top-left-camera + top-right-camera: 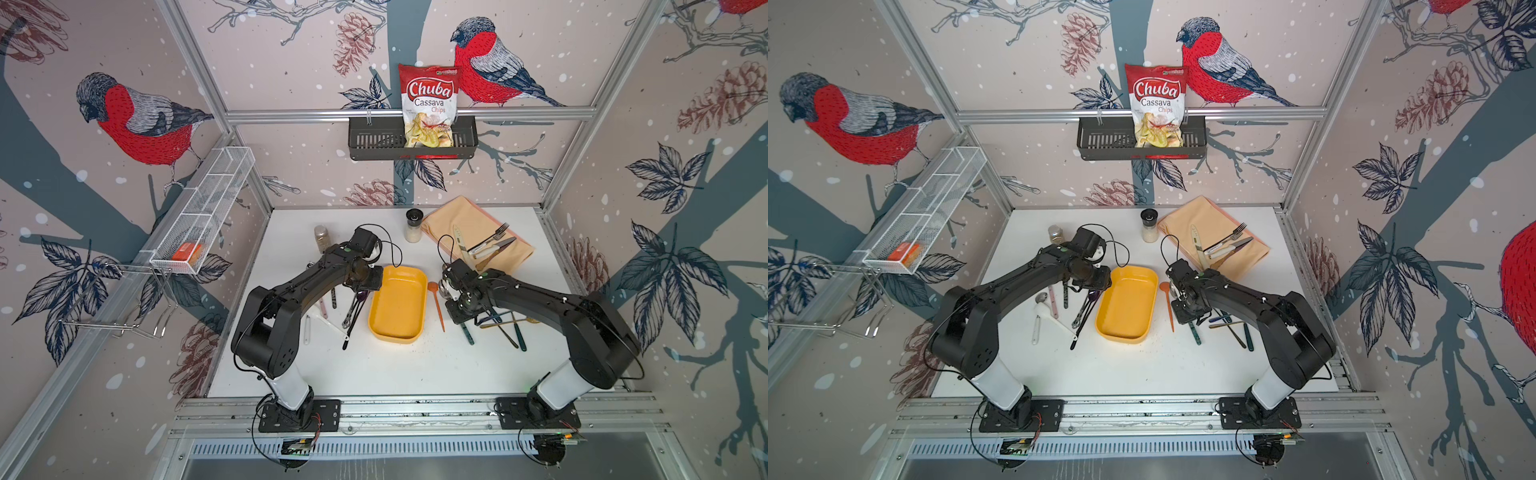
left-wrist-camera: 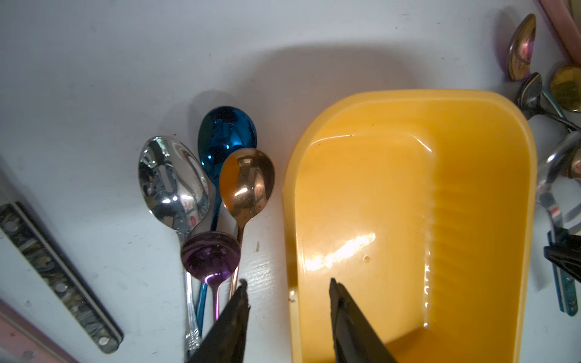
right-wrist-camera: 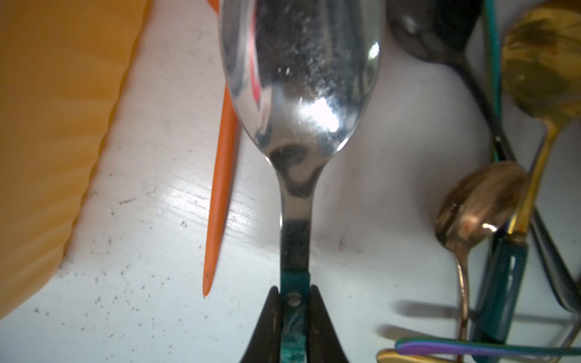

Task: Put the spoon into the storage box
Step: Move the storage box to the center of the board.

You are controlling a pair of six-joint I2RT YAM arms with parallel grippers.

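White tabletop (image 1: 395,365) is enclosed by walls papered with birds and pine cones, and the yellow storage box (image 1: 398,307) is set near its middle with nothing in it. Just right of the box, apart from its wall and lengthwise beside it, an orange spoon (image 1: 437,307) is laid. Right of that again, the spoon (image 3: 298,78), silver-bowled and teal-handled, is pinched by the right gripper (image 3: 294,300), whose two fingers are pressed against the sides of the handle. The bowl is turned toward the far side and the handle toward the near side. The spoon is outside the box and seems to be raised slightly off the table, though this cannot be settled from the blurred wrist view. Further cutlery is crossed on the table to its right. The left gripper (image 2: 287,284) is held spread with nothing between its fingers: one finger is over the inside of the box, the other over the table beside a cluster of spoons (image 2: 173,185) left of the box. At the far right a peach cloth (image 1: 465,220) is spread, with a fork and knives on it
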